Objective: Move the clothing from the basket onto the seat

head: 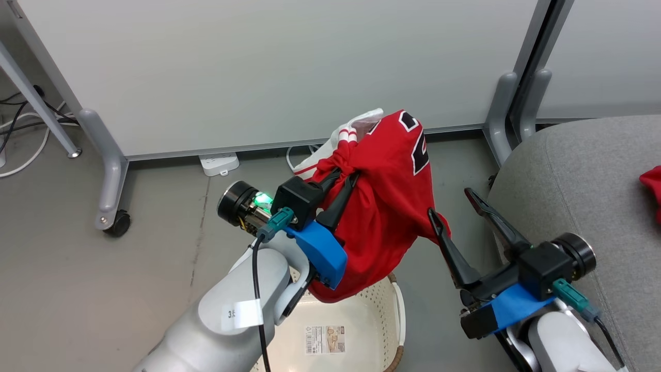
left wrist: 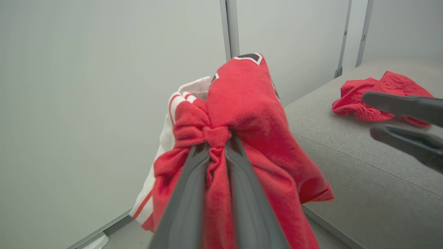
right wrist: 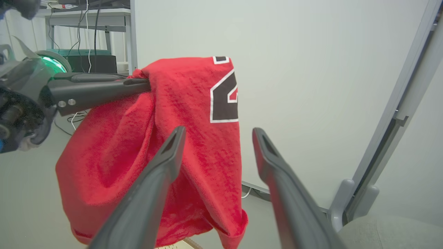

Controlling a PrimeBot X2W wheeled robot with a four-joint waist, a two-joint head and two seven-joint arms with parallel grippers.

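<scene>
The red jersey with white trim and black-white lettering hangs bunched from my left gripper, which is shut on its gathered top above the basket. In the left wrist view both fingers pinch the jersey. The cream basket stands on the floor below, and the jersey's bottom hem hangs above it. My right gripper is open beside the jersey's right edge, with the left finger against the cloth. A plain red garment lies on the grey seat at the right.
White partition panels on grey legs with castors stand close behind. A white power strip and cables lie on the grey floor at their foot. A desk with cables stands further off to the left.
</scene>
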